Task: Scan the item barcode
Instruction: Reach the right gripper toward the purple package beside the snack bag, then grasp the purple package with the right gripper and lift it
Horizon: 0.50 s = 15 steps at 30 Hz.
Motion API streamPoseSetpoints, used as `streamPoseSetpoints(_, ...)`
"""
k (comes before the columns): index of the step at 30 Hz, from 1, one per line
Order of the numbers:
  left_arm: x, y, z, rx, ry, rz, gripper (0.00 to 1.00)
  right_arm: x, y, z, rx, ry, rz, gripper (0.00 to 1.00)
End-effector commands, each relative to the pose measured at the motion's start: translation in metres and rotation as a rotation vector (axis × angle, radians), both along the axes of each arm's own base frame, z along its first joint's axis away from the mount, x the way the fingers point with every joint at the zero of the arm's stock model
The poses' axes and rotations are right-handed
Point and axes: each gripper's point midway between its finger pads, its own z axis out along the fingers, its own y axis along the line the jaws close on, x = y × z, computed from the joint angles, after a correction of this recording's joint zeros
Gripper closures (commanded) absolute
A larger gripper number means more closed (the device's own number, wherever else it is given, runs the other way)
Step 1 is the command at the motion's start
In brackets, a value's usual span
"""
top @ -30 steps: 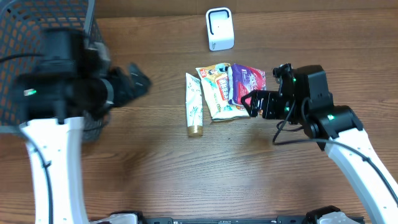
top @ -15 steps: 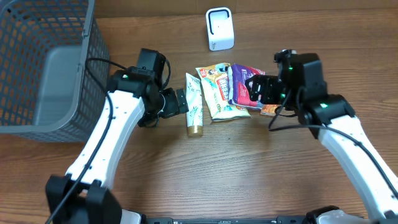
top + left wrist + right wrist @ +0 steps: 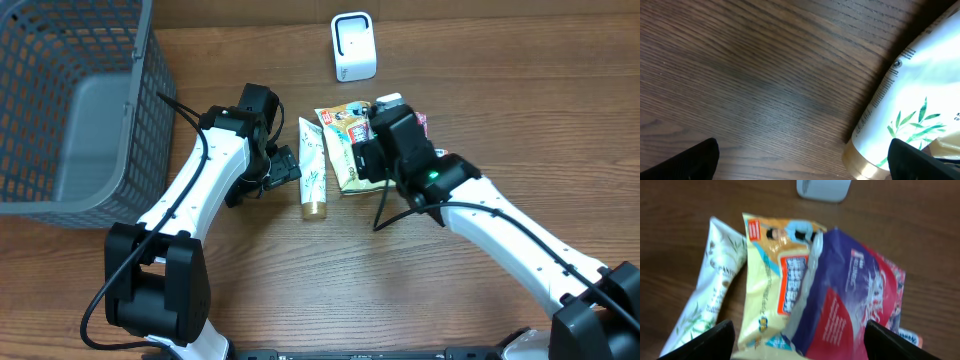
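Three items lie in the middle of the table: a white tube with green leaves and a gold cap (image 3: 313, 175), a yellow snack packet (image 3: 340, 128) and a purple and red packet (image 3: 855, 295) partly on top of it. The white scanner (image 3: 353, 47) stands at the back. My right gripper (image 3: 800, 347) hangs open over the two packets, its fingers either side of their near ends; its arm hides most of the purple packet from overhead. My left gripper (image 3: 802, 167) is open and low over the wood, its right fingertip (image 3: 920, 162) by the tube's cap (image 3: 865, 162).
A dark wire basket (image 3: 90, 60) with a grey liner fills the back left corner, close behind the left arm. A small orange packet edge (image 3: 907, 339) peeks out right of the purple packet.
The left arm swung from beside the basket over to the tube's left side. The right arm moved left over the packets, and its jaws narrowed slightly.
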Motion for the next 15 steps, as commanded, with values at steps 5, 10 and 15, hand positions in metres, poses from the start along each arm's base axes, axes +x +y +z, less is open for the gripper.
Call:
streamPoseSetpoints(5,-0.006,0.005,-0.005,0.027,0.032,0.025,0.0,0.032,-0.002,-0.031,-0.136,0.0,-0.057,0.18)
streamPoseSetpoints(10,-0.011,0.006,-0.005,0.033,0.053,0.025,0.0,0.04,0.001,-0.063,-0.179,0.041,-0.063,0.23)
streamPoseSetpoints(15,-0.012,0.006,-0.005,0.033,0.055,0.025,0.0,0.039,-0.008,-0.071,-0.228,0.052,-0.088,0.41)
